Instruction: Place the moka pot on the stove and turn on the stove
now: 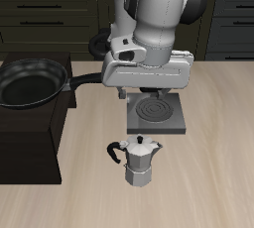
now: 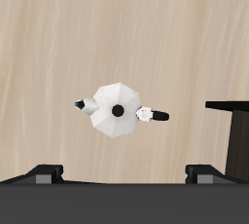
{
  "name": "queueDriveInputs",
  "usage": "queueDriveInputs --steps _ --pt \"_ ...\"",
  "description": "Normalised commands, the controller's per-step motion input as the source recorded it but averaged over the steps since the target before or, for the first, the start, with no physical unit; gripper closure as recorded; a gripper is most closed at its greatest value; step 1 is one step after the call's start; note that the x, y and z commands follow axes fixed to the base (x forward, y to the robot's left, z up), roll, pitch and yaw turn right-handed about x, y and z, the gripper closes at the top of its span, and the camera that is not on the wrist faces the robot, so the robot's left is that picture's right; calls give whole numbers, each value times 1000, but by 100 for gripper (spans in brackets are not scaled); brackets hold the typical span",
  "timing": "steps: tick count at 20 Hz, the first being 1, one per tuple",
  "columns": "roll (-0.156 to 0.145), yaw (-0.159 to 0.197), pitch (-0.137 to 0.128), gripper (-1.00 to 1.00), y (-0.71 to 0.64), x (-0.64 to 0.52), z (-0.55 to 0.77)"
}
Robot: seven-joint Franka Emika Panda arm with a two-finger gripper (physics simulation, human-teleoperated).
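Below the end effector (image 1: pixel 145 96), hanging open and empty, the moka pot (image 2: pixel 118 111) is standing: rigid, slick metal, probably best gripped at its narrow waist.

This is a simulated kitchen. A pale wood-grain worktop (image 1: pixel 208 172) carries cooking gear: a flat grey stove (image 1: pixel 154 112) with a spiral coil burner near the middle of the exterior view, a silver moka pot (image 1: pixel 139 160) just below it in the frame, and a black frying pan (image 1: pixel 30 81) resting on a black cabinet block (image 1: pixel 30 138) at the left. Dark drawer fronts with long handles (image 1: pixel 45 14) run across the top of the frame.
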Motion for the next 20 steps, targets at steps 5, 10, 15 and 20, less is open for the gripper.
queueDriveInputs --steps 5,10,15,20 --pt "-2 11 3 -100 -7 87 -158" --pt "-2 -11 7 -100 -47 60 -137" --pt "2 -25 34 -100 -67 33 -299" --pt "15 -22 22 -100 -7 -15 -238"
